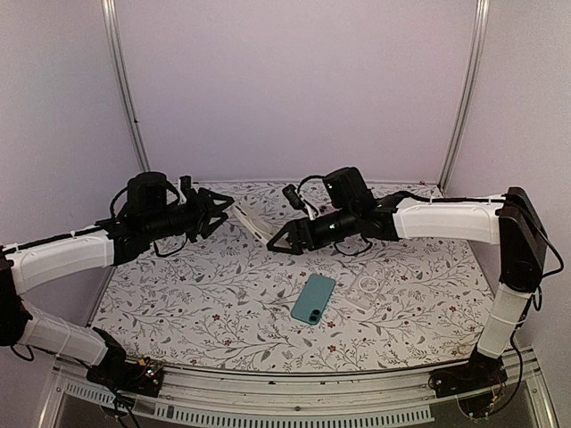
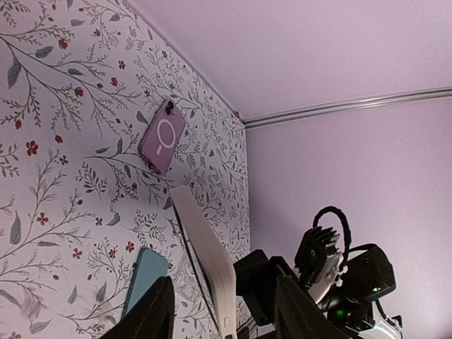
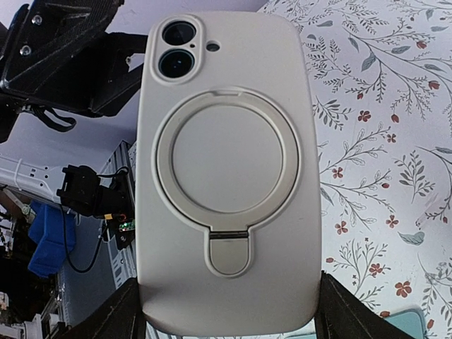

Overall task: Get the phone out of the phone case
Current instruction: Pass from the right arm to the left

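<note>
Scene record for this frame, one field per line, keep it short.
held item: cream phone case, ring-stand back facing the right wrist camera
right gripper: closed on the case's edges, above the table
left gripper: open, close beside the case
lying on table: teal phone; clear case with white ring
phone inside held case: cannot tell

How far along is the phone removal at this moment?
Done: the beige case is lifted off the table, clamped in the right gripper. In hand: the open left gripper straddles its edge. Left: the phone shows its lenses in the cutout, so it looks not yet out. A teal phone and clear case lie apart on the table.
</note>
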{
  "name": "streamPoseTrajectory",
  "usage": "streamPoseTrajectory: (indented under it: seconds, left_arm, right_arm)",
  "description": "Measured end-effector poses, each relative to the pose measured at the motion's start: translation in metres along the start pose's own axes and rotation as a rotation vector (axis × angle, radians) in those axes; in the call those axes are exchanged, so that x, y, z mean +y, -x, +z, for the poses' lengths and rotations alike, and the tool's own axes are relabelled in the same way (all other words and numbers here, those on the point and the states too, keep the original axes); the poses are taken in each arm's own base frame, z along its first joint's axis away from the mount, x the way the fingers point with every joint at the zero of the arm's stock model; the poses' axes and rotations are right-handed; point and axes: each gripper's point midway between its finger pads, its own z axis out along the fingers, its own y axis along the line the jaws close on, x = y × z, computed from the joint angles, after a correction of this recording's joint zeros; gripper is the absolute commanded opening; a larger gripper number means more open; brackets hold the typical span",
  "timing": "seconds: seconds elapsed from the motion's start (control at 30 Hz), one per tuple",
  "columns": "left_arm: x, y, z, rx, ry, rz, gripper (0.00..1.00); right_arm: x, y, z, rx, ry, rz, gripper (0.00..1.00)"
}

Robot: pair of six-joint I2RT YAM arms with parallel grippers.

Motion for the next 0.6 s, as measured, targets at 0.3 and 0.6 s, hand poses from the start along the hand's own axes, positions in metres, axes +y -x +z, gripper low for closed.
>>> streamPoseTrajectory:
  seconds: [0.3, 0.6]
  left_arm:
    - [0.005, -0.006, 0.007, 0.033, 0.0, -0.029, 0.36]
    - [0.006, -0.008, 0.012, 0.053, -0.002, -0.04, 0.32]
  right_arm:
    - [0.0, 0.002, 0.0, -0.007, 0.001, -0.003, 0.33]
    - [-0.002, 0.002, 0.002, -0.015, -0.032, -0.032, 0.32]
